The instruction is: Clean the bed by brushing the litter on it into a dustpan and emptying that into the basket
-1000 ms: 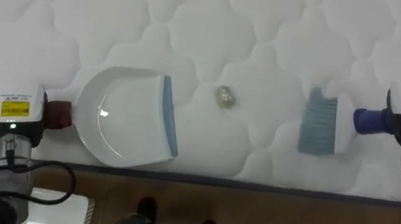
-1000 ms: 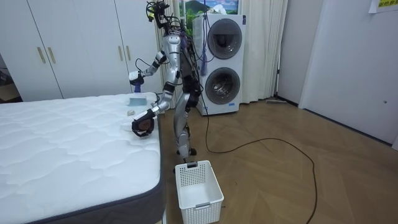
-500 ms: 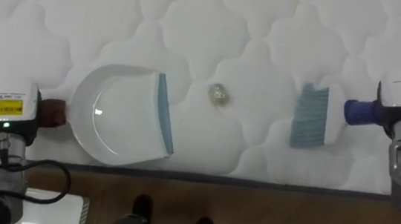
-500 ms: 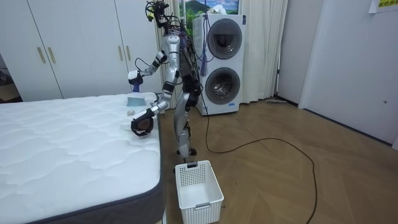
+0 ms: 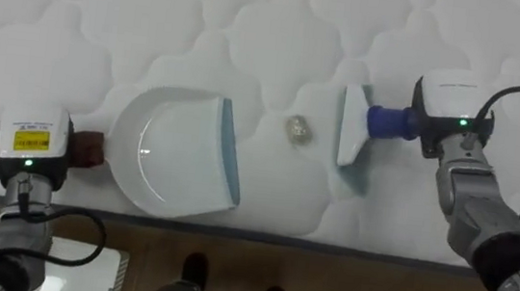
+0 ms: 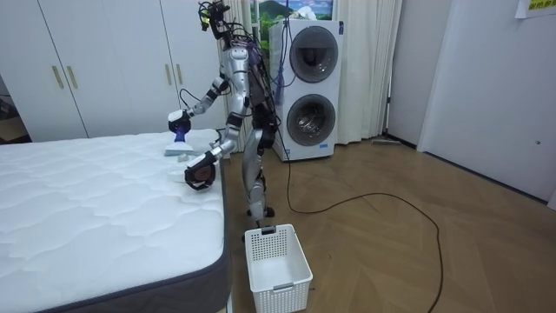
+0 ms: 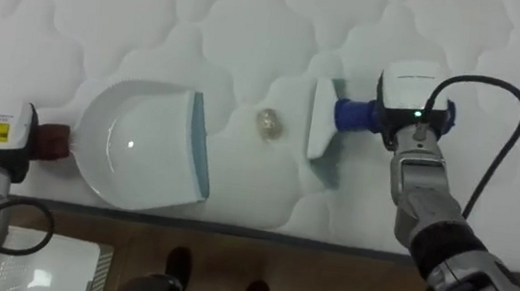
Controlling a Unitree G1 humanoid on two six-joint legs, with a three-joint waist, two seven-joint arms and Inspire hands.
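Note:
A white dustpan (image 5: 174, 152) with a blue lip lies on the quilted white mattress (image 5: 253, 29) near its front edge. My left hand (image 5: 32, 144) is shut on its dark red handle (image 5: 91, 148). A small crumpled scrap (image 5: 298, 128) sits just right of the pan's lip. Right of the scrap stands a pale blue brush (image 5: 352, 141), bristles down on the mattress. Its blue handle (image 5: 393, 123) is gripped by my right hand (image 5: 447, 115). In the room view I stand at the bed's side, right hand (image 6: 178, 123) held over the mattress.
The mattress edge (image 5: 327, 242) runs along the bottom, with wooden floor below it. A white plastic basket (image 6: 276, 258) stands on the floor beside the bed's corner. Stacked washing machines (image 6: 308, 78) and white wardrobes (image 6: 95, 61) are behind me.
My right hand has swept the brush leftwards across the mattress, close up to the scrap. The dustpan and left hand stay in place; the view has shifted slightly.

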